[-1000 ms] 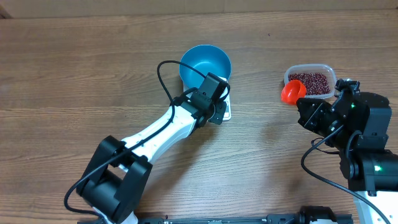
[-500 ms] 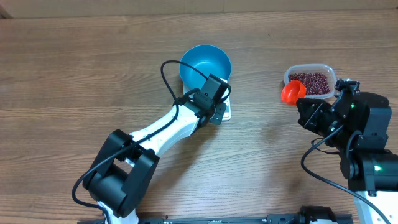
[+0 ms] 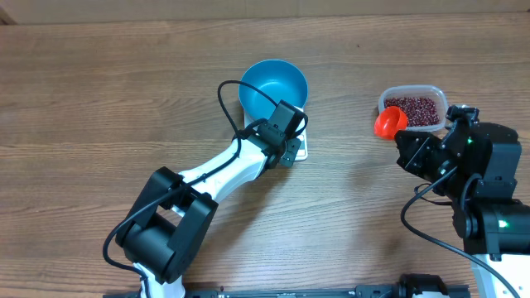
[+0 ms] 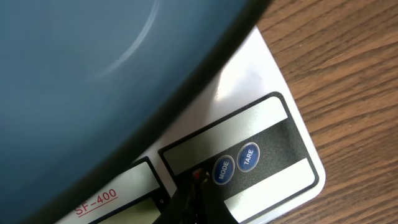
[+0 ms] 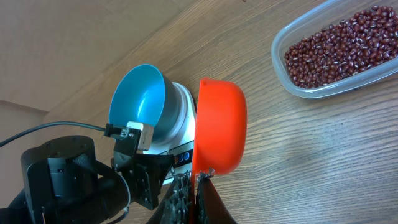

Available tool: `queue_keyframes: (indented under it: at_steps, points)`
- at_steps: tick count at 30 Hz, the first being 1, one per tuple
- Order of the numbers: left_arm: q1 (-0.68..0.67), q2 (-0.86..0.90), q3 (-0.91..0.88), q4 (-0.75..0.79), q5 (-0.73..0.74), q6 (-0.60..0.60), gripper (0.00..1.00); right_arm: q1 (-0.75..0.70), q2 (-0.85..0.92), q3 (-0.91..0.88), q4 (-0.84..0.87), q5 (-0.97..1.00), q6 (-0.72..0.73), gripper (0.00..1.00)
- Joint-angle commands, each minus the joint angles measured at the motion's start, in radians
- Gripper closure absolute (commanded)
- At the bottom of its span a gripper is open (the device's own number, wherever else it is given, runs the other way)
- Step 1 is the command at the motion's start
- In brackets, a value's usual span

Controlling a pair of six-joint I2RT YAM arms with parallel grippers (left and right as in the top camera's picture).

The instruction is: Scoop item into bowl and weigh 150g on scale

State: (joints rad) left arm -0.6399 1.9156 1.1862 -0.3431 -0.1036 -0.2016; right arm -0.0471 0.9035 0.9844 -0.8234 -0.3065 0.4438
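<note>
Clearly, from above, the scale is the centre of everything. The teal bowl sits on top of it, so whatever goes in can be weighed at once. The left gripper reaches over the near edge of the scale, where the buttons are. Well to the side of the scale stands a clear tub with the red beans in it, and the right gripper holds an orange scoop just beside that tub, on the side facing the scale.

Seen from the left wrist, the fingers are pressed together into one point. The tip touches the scale's panel just beside the MODE button, and the TARE button is one place further. I think it wants to zero the scale with the bowl on it. It grips nothing.

Seen from the right wrist, the fingers are closed tightly on the scoop's handle and the cup stands on its edge. I cannot see if it has beans inside. No beans lie in the bowl, so the scooping is not yet begun, in my judgement.
</note>
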Motion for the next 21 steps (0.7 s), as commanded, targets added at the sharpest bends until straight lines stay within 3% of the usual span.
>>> queue_keyframes:
  at_steps: [1, 21]
  points:
    - [-0.002, 0.011, 0.01, 0.005, -0.008, 0.023, 0.96, -0.005, -0.004, 0.018, 0.004, 0.006, -0.008, 0.96]
    - [-0.002, 0.019, 0.009, 0.016, -0.007, 0.022, 0.96, -0.005, -0.004, 0.018, 0.002, 0.006, -0.008, 0.96]
